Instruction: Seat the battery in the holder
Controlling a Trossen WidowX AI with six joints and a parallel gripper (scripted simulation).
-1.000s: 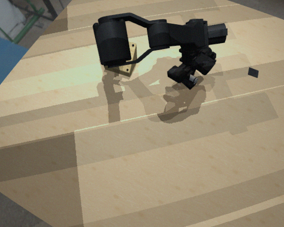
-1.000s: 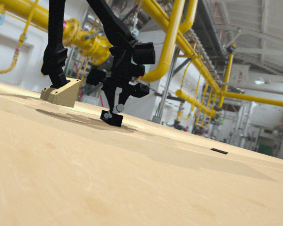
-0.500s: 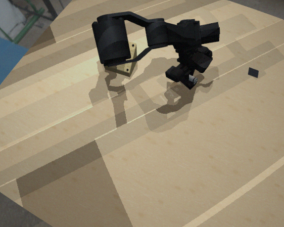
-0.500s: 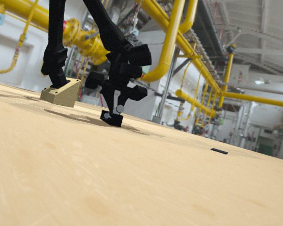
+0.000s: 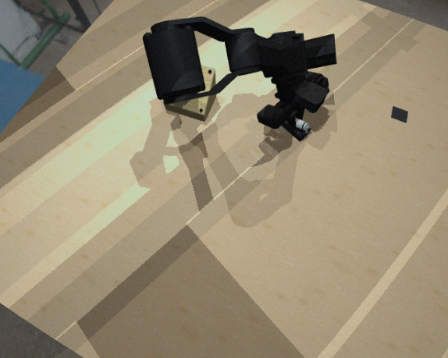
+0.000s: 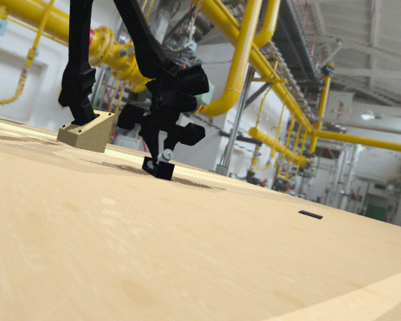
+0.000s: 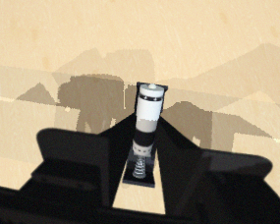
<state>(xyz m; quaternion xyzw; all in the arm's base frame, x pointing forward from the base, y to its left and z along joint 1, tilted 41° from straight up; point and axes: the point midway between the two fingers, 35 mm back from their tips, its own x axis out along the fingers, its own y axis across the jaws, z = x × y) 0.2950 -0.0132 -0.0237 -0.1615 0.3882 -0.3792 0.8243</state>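
Note:
The gripper (image 5: 296, 121) (image 6: 161, 154) (image 7: 148, 128) is shut on the battery (image 5: 303, 125) (image 6: 165, 155) (image 7: 149, 109), a white cylinder with a dark band. The black holder (image 5: 300, 136) (image 6: 165, 171) (image 7: 140, 183) stands on the table under the fingers. The battery is lined up roughly along the holder. Its terminal end shows above the top of the holder's end wall in the exterior view, not under the lip. Its flat end faces the coil spring (image 7: 139, 168), which shows in the wrist view. Whether they touch is unclear. The fingers hide part of the holder.
A flat dark square (image 5: 399, 114) (image 6: 310, 214) lies on the table away from the holder. The arm's wooden base block (image 5: 191, 108) (image 6: 90, 137) stands behind the holder. Arm shadows cross the wooden table (image 5: 343, 234) (image 6: 200, 245).

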